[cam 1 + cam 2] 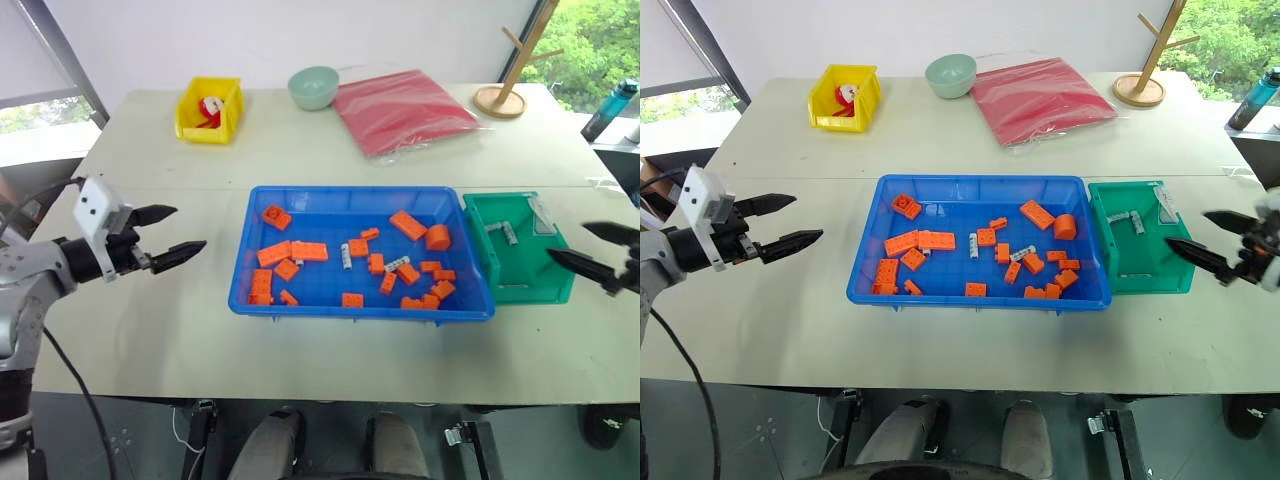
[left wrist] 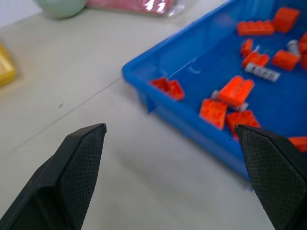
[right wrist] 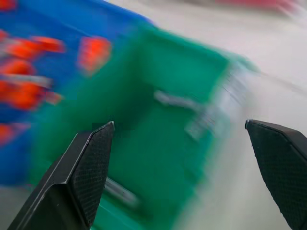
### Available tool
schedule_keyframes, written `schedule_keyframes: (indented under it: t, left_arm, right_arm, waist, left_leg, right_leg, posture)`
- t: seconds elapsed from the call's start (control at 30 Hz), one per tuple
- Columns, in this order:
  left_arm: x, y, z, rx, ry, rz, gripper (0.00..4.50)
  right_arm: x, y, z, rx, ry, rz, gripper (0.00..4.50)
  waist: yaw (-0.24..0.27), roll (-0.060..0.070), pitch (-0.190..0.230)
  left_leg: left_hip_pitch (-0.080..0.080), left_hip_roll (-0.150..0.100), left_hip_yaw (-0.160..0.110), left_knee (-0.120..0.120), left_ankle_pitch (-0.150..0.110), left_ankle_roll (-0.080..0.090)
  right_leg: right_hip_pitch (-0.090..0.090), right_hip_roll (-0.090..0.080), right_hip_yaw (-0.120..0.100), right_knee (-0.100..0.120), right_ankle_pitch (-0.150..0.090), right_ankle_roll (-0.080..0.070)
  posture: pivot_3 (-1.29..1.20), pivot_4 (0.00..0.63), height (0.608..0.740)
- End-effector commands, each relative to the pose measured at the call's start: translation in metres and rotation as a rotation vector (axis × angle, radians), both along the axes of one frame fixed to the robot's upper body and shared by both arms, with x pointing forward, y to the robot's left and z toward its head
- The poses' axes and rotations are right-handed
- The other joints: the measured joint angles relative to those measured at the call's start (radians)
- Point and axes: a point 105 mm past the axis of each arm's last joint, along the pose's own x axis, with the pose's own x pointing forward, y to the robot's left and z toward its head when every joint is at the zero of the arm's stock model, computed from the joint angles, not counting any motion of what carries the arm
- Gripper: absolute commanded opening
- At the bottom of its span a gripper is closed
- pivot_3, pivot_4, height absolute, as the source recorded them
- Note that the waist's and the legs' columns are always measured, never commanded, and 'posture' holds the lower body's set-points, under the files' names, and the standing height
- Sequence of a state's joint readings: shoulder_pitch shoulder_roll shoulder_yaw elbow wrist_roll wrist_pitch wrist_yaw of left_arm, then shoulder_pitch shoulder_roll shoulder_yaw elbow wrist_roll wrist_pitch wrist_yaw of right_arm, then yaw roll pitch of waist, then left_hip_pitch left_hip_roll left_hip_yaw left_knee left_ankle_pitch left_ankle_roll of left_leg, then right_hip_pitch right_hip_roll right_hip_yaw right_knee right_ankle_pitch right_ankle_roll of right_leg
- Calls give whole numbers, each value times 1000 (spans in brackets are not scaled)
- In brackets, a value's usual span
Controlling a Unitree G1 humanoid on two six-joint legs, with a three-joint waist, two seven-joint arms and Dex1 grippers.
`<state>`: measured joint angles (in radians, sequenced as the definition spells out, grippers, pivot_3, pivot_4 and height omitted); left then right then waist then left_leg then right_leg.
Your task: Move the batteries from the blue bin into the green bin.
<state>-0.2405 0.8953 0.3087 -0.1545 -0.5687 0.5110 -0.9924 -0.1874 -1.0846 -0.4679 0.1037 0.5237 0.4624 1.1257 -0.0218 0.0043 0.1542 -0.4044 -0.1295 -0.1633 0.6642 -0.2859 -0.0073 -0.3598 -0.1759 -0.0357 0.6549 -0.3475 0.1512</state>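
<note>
The blue bin [image 1: 360,190] sits mid-table, holding many orange blocks and a few small grey batteries [image 1: 346,256], one of them nearer the right side [image 1: 397,265]. The green bin [image 1: 478,240] touches its right end and holds a few batteries [image 1: 503,231]. My left gripper [image 1: 188,228] hovers open left of the blue bin, pointing at it, with nothing between its fingers; its wrist view looks at the bin's back left corner. My right gripper [image 1: 568,240] hangs open and empty at the green bin's right edge, and the green bin [image 3: 163,143] lies ahead of its fingers.
At the back of the table stand a yellow bin [image 1: 209,108], a pale green bowl [image 1: 313,87], a red plastic bag [image 1: 403,108] and a wooden mug tree [image 1: 502,98]. A blue bottle [image 1: 610,108] stands off the table's far right.
</note>
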Motion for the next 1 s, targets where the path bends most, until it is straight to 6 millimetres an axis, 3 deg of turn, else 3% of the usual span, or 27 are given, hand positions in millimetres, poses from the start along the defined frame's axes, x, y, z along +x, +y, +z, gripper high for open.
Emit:
schedule_keyframes:
  t: [0.03,0.17,0.3,0.37,0.53,0.63,1.0]
  left_arm:
    - [-11,-16,17,12,-20,-98,4500]
    - [-22,-34,19,50,13,-220,4500]
    - [-30,-49,14,85,42,-308,4500]
    - [-32,-53,13,94,46,-326,4500]
    - [-35,-59,14,92,45,-335,4500]
    - [-39,-60,15,86,45,-325,4500]
    - [-43,-62,16,78,48,-305,4500]
  right_arm:
    - [4,56,26,-43,-45,224,4498]
    - [24,127,38,-53,-62,426,4498]
    - [43,195,18,-97,-17,603,4498]
    - [48,216,6,-111,14,653,4498]
    - [62,252,-34,-173,93,722,4498]
    - [77,269,-43,-149,106,711,4498]
    - [89,298,-76,-196,154,744,4498]
  waist:
    - [-2,0,0]
    - [-5,-1,1]
    - [-3,-1,1]
    - [2,-2,1]
    - [-1,-5,3]
    - [-18,-5,3]
    - [-41,-5,3]
  left_leg:
    - [0,1,0,0,0,0]
    - [-2,3,0,1,0,-1]
    - [-3,4,-1,1,0,-2]
    - [-5,4,-2,0,0,-2]
    - [-7,1,-3,1,1,-2]
    - [-7,1,-3,1,2,-4]
    - [-7,2,-5,1,3,-6]
  right_leg:
    - [0,1,0,-1,0,0]
    - [-2,3,0,-1,0,0]
    - [-3,4,2,-1,0,0]
    - [-5,4,2,0,0,0]
    - [-11,4,6,10,0,-1]
    - [-13,5,6,11,0,-1]
    - [-13,7,6,12,0,-1]
  posture:
    - [0,150,717]
    - [0,150,717]
    - [0,150,717]
    - [0,150,717]
    - [0,150,717]
    - [0,150,717]
    - [0,150,717]
